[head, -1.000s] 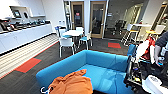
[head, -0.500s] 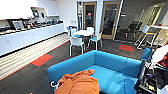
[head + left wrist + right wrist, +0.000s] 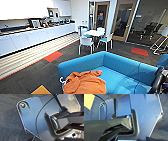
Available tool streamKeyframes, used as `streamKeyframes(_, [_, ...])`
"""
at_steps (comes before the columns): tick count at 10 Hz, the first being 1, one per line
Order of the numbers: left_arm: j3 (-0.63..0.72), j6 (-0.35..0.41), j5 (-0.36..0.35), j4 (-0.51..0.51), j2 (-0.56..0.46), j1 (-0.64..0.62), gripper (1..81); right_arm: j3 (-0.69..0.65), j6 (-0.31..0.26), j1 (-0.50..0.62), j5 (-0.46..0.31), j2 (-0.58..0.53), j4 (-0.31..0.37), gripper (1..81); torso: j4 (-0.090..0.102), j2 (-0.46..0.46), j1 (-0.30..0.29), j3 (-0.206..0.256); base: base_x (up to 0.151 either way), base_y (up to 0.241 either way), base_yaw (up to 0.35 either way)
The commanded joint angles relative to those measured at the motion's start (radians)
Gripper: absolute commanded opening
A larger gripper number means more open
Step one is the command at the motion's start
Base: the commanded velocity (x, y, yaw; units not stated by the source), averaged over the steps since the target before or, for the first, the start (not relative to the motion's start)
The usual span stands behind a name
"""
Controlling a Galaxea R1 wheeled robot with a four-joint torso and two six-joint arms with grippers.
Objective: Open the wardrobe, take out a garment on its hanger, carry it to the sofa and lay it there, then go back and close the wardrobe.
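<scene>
Swinging leftward since a second ago, the head camera has slid the whole room across the picture; the long white counter and the striped floor strip now take more of the left side, while the things themselves have not moved.

The garment, rust-orange, lies crumpled on the seat of the sofa, near its left arm and close to the front edge. A small white piece at the garment's left edge looks like the hanger (only a bit of it pokes out, so its shape is hard to make out). The sofa is bright blue and stands on dark carpet with orange-red patches.

Beyond the sofa, a round white table stands with white chairs around it. The tabletop along the left wall carries several small dark items, too blurred to name. Glass doors in wood frames stand at the back.

A dark piece of equipment rises at the lower right corner, just beside the sofa's right end and well apart from the garment. Both wrist views show the robot's own dark plate over carpet; I cannot tell whether either claw is released or clenched, so nothing can be placed against them.
</scene>
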Motion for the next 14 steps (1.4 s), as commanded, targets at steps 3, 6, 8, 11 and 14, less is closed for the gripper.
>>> streamKeyframes(3, [-0.006,0.009,0.049,0.008,0.001,-0.033,81.1,0.001,-0.003,0.023,-0.045,0.007,-0.009,81.1,0.000,0.000,0.000,0.000,0.000,0.000,0.303])
streamKeyframes(6, [-0.006,0.009,0.049,0.008,0.001,-0.033,81.1,-0.001,-0.003,0.023,-0.045,0.007,-0.010,81.1,0.000,0.000,0.000,0.000,0.000,0.000,0.304])
streamKeyframes(8, [-0.006,0.015,0.049,0.008,0.001,-0.033,81.1,-0.001,-0.003,0.023,-0.045,0.005,-0.009,81.1,0.000,0.000,0.000,0.000,0.000,0.000,0.304])
streamKeyframes(11, [-0.006,0.029,0.049,0.008,0.006,-0.032,81.1,0.001,-0.001,0.023,-0.045,0.007,-0.009,81.1,0.000,0.000,0.000,0.000,0.000,0.000,0.304])
streamKeyframes(14, [-0.006,0.033,0.049,0.008,0.007,-0.030,81.1,0.001,-0.001,0.023,-0.045,0.007,-0.009,81.1,0.000,0.000,0.000,0.000,0.000,0.000,0.304])
